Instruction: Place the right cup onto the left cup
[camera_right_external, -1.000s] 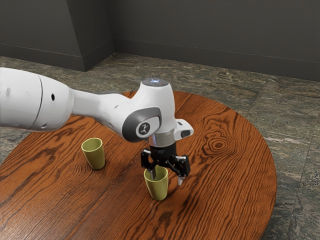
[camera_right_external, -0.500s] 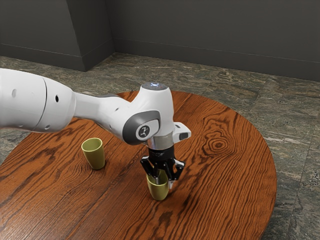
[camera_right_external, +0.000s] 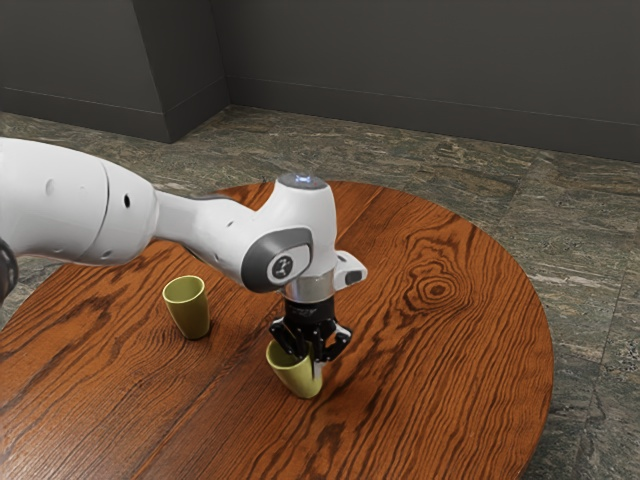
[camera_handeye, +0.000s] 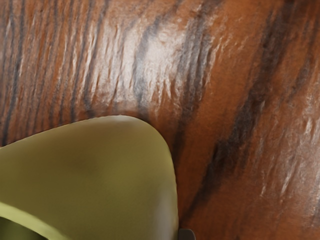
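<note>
In the exterior view my gripper is low over the table, shut on the right-side wall of the right-hand green cup, one finger inside the mouth and the other against the outer side. That cup leans, its mouth toward the exterior view's left and its base low by the tabletop; contact with the wood cannot be told. The other green cup stands upright to the exterior view's left. In the wrist view the gripped cup lies close under the hand, beside a dark fingertip bit.
Both cups are on a round wooden table with dark grain. My arm reaches in above the table from the exterior view's left, passing behind the upright cup. Stone floor and dark walls lie beyond the table's edge.
The fingers have closed from wide apart onto the right cup's wall. My hand has shifted toward the exterior view's left, and that cup has tipped from upright. The left cup is unmoved.
</note>
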